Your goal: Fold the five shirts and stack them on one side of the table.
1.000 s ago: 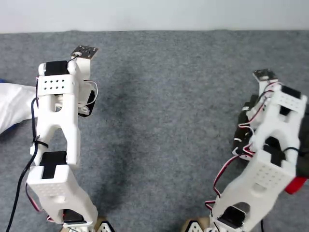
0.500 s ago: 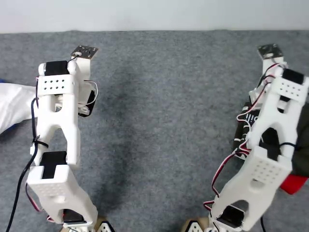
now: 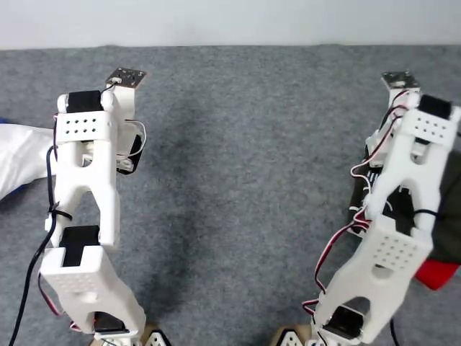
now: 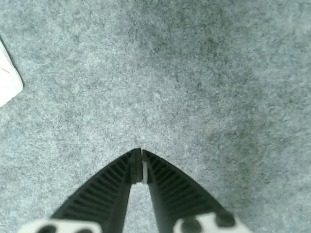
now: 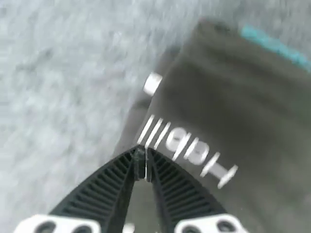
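Observation:
My left gripper (image 4: pixel 141 158) is shut with nothing in it, hanging over bare grey carpet. A corner of a white shirt (image 4: pixel 7 80) lies off to its side; in the high view that white shirt (image 3: pixel 18 162) sits at the table's far left edge, beside the left arm (image 3: pixel 86 166). My right gripper (image 5: pixel 141 159) is shut, its tips over the edge of a folded dark shirt (image 5: pixel 238 111) with white print and a teal label (image 5: pixel 272 46). From above, the right arm (image 3: pixel 410 187) covers most of the dark shirt pile (image 3: pixel 360 198). Red cloth (image 3: pixel 438 274) peeks from under it.
Grey carpet (image 3: pixel 245 158) covers the table, with wide free room between the two arms. A pale wall runs along the far edge (image 3: pixel 230 25). The arm bases stand at the near edge.
The right arm has risen a little over the dark pile. The left arm has kept still.

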`<state>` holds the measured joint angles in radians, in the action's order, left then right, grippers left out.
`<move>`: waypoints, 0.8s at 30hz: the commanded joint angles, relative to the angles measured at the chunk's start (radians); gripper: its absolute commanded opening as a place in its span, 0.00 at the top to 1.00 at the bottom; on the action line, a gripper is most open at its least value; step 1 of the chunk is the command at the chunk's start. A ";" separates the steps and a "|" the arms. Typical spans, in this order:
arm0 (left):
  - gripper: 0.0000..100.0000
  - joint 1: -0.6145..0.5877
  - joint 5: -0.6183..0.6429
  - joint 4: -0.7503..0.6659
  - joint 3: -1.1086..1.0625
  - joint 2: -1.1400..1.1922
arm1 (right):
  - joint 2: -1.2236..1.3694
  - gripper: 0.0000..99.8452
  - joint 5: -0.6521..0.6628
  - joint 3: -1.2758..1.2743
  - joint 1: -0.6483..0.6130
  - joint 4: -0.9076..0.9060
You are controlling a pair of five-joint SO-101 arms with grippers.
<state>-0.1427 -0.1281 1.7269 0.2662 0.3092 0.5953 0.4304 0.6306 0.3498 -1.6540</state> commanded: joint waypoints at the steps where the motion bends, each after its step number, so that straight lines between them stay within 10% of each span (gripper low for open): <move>1: 0.99 0.002 -0.002 0.028 0.005 -0.063 | -0.105 0.99 -0.014 0.052 -0.005 -0.143; 12: 0.99 -0.041 0.000 0.026 0.012 -0.247 | -0.277 0.99 -0.014 -0.193 0.039 -0.143; 24: 0.80 -0.448 -0.241 -0.114 0.007 -0.269 | -0.662 0.99 -0.014 -0.643 0.025 -0.143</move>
<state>-0.5263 -0.2585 1.6870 0.2662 0.0913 0.0629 0.4242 0.0445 0.3759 -1.7538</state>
